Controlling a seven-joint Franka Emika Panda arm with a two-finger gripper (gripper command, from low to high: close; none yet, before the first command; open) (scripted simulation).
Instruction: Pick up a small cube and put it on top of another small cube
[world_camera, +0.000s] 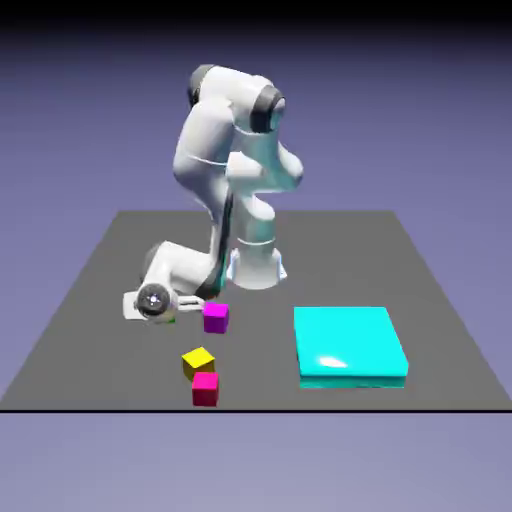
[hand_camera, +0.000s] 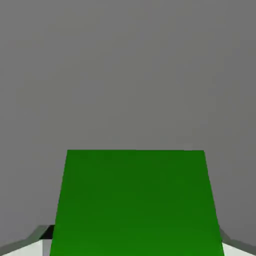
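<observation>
Exterior view: the arm bent low at left of centre, its gripper (world_camera: 165, 318) down at the table (world_camera: 440, 300), only a sliver of the green cube (world_camera: 172, 320) peeking out beneath. Purple-magenta cube (world_camera: 215, 317) just to its right; yellow cube (world_camera: 198, 361) touching a pink cube (world_camera: 205, 389) lower down; cyan block (world_camera: 349, 346) at right.

Hand view: the green cube (hand_camera: 136, 205) filled the lower middle, the jaws clamped on it.

On my grey table (world_camera: 420, 290), a purple-magenta cube (world_camera: 215, 317) sits just left of centre. Nearer, a yellow cube (world_camera: 198, 361) touches a pink-red cube (world_camera: 205, 389). A flat cyan block (world_camera: 349, 346) lies well apart, right.
</observation>
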